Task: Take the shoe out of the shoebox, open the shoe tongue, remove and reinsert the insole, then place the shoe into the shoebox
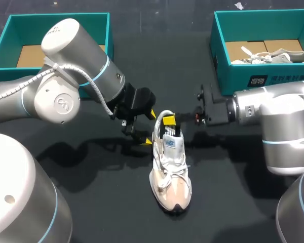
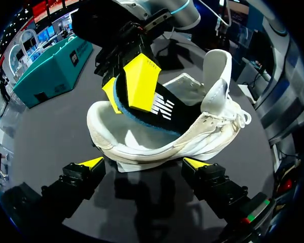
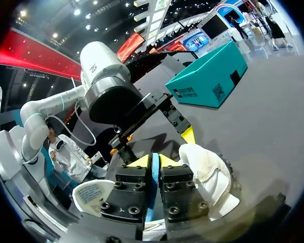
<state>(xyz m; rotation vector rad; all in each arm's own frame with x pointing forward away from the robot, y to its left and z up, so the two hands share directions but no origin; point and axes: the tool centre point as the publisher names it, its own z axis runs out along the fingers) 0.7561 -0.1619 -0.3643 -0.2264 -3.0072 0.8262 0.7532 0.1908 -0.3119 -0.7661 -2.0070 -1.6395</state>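
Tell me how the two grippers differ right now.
The left gripper is open; the right gripper is shut on the insole. The left gripper sits beside the shoe; the right gripper is over the shoe's opening. Both have yellow tips.

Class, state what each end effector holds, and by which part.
Right end effector: the insole, pinched at its heel end. Left end effector: open, holds nothing.

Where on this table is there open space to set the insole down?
Bare table lies between the left box and the right box, and on either side of the shoe toward its toe. It is crowded at the shoe's heel, where the open left gripper and the right gripper, shut on the insole, meet.
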